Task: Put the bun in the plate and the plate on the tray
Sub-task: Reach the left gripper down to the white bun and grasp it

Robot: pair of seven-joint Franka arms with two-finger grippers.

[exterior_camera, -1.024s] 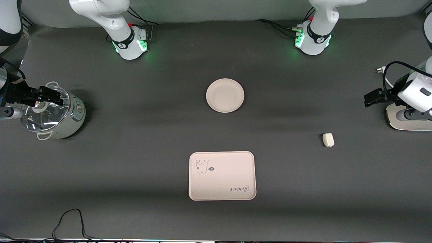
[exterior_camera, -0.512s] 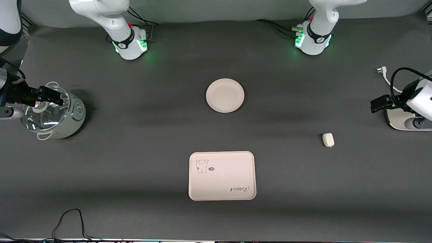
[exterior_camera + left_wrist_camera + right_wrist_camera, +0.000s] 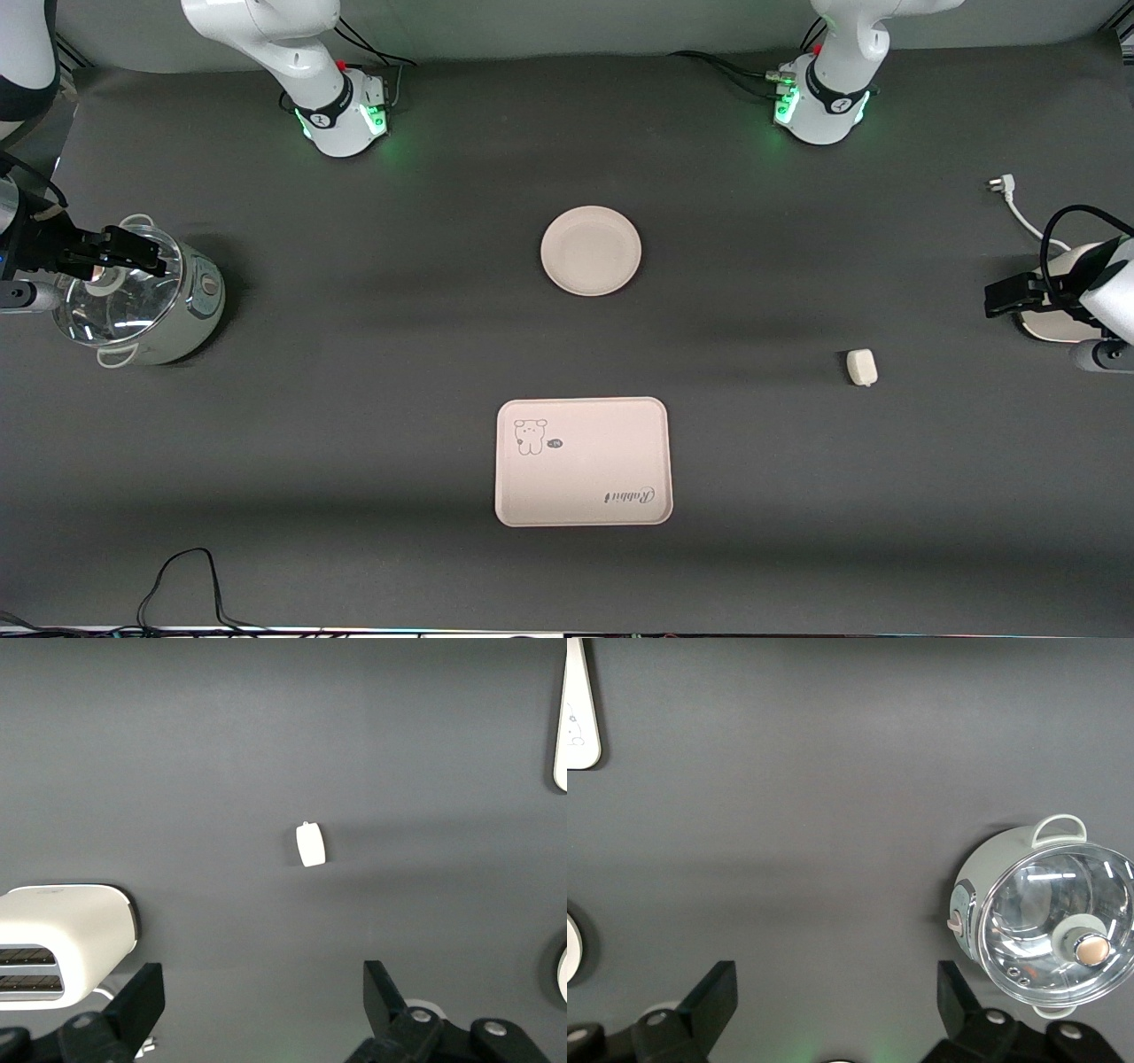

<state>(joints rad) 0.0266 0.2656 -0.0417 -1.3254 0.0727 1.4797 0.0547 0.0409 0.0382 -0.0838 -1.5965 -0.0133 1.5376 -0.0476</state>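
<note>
The tray (image 3: pixel 582 462) lies lowest of the things in the front view, at the bottom centre of the frame, flat on the dark table (image 3: pixel 354 372), with a small animal drawing in one corner and script lettering in the corner diagonal to it. Open tabletop surrounds all four of its sides.

Higher and toward the left arm's end, at the right middle of the frame, the bun (image 3: pixel 861 367) lies alone on the table, well apart from the tray. The left gripper (image 3: pixel 1005 295) hangs near the right edge of the frame, up and to the right of the bun, not touching it. In the left wrist view its fingers (image 3: pixel 133 1005) stand wide apart with nothing between them, and the bun (image 3: pixel 311 844) shows on bare table past them.

The toaster (image 3: pixel 62 939) sits under the left arm; the arm hides most of it in the front view.

Farther still, at the centre of the frame, the plate (image 3: pixel 591 250) rests empty with clear table all round.

At the left edge, the right gripper (image 3: pixel 133 251) hovers over a glass-lidded pot (image 3: pixel 146 306), its jaws spread and holding nothing. Both arms are cut off by the frame edges.
</note>
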